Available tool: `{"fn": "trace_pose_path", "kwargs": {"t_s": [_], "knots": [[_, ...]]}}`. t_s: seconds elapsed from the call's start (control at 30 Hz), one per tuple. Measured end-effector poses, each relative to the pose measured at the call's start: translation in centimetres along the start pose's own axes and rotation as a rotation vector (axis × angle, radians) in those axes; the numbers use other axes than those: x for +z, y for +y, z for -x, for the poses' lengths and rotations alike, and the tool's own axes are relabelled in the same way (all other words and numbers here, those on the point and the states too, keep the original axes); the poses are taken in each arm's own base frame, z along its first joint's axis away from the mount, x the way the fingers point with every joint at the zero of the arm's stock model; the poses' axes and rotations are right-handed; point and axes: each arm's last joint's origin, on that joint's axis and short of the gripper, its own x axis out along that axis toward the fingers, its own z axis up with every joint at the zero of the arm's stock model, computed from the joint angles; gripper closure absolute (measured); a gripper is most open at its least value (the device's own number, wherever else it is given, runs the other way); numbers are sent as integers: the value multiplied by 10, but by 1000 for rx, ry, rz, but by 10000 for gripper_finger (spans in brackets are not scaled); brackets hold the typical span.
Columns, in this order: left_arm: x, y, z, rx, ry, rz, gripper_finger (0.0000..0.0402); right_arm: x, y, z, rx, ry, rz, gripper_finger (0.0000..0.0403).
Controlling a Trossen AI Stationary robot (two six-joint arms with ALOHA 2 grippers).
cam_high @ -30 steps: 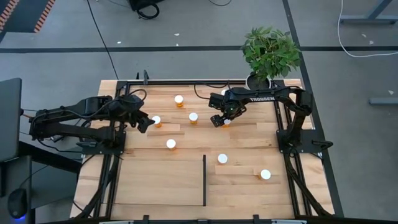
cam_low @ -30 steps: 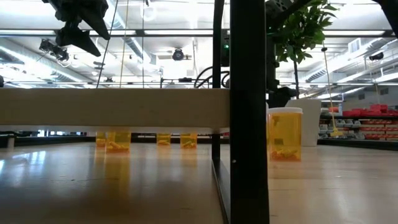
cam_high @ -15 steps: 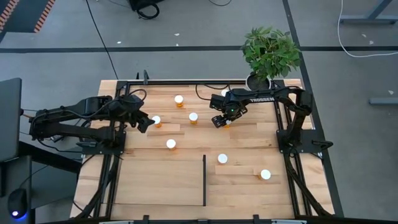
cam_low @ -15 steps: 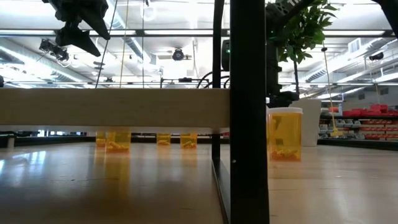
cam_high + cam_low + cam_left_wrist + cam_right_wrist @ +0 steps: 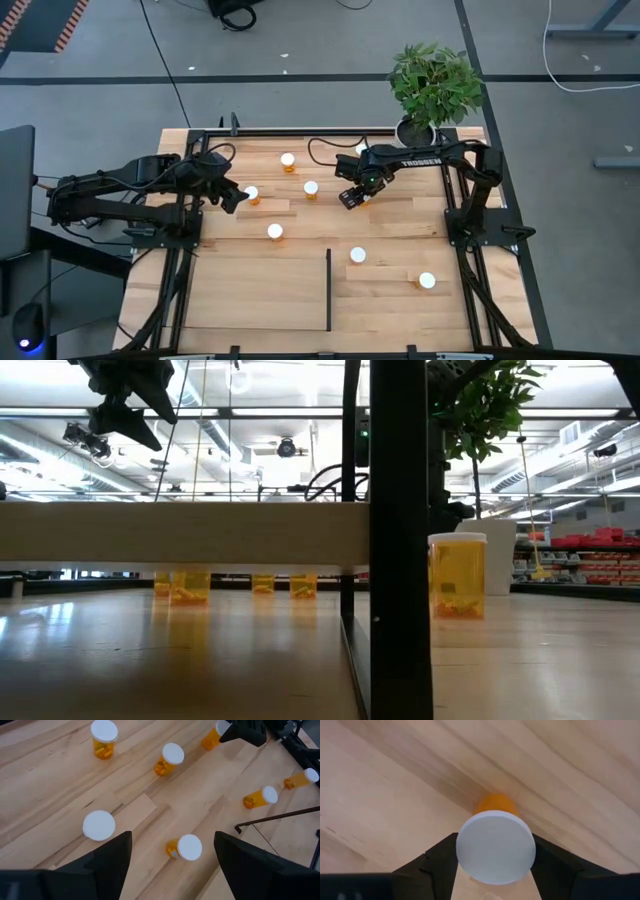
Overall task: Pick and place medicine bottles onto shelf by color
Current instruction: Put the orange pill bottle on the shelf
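Right end effector (image 5: 495,865): grasping a small translucent orange pill bottle with a round white cap (image 5: 496,846) — the dark fingers flank the cap on both sides and look to be touching it. In the high view it sits at about 1 o'clock from the surface's centre.
Left end effector (image 5: 172,855): released, fingers well apart, holding nothing; it hovers at about 10 o'clock, just beside another bottle.
Bottles: four stand loose across the far half of the plank surface (image 5: 250,290); two stand to the right of the shelf.
Shelf: flat pale-wood board (image 5: 400,300) at 7 o'clock, with a thin black upright strip (image 5: 329,290) along its inner edge.
Risk: the grip appears to bear on the cap alone, so the bottle could twist or slip on lifting. A low carry could also clip the upright strip or knock over the two bottles to the right of the shelf.
Hidden: the held bottle's body lies under its cap, so its contents cannot be read, though its orange colour shows. In the low view a dark post blocks the middle — the right end effector cannot be made out there.
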Motion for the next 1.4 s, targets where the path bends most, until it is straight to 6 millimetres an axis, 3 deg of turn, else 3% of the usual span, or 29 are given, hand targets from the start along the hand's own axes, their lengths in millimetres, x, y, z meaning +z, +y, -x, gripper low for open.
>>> {"fn": "trace_pose_path", "kwargs": {"t_s": [0.2,0.37,0.63,0.8,0.93,1.17,1.4], "knots": [[0,0,0,0,0,0,111,0,2,2,49,40,9,173],[0,0,0,0,0,-1,111,2,15,22,101,38,72,176],[0,0,0,0,0,-2,111,3,59,101,243,-141,276,174],[0,0,0,0,0,-15,111,-17,91,155,331,-305,398,174],[0,0,0,-1,0,-35,111,-35,109,186,395,-396,436,174],[2,-1,3,-12,-4,-76,111,-44,145,198,479,-427,414,174],[12,-6,22,-34,-35,-122,111,-49,185,182,514,-395,461,173]]}}
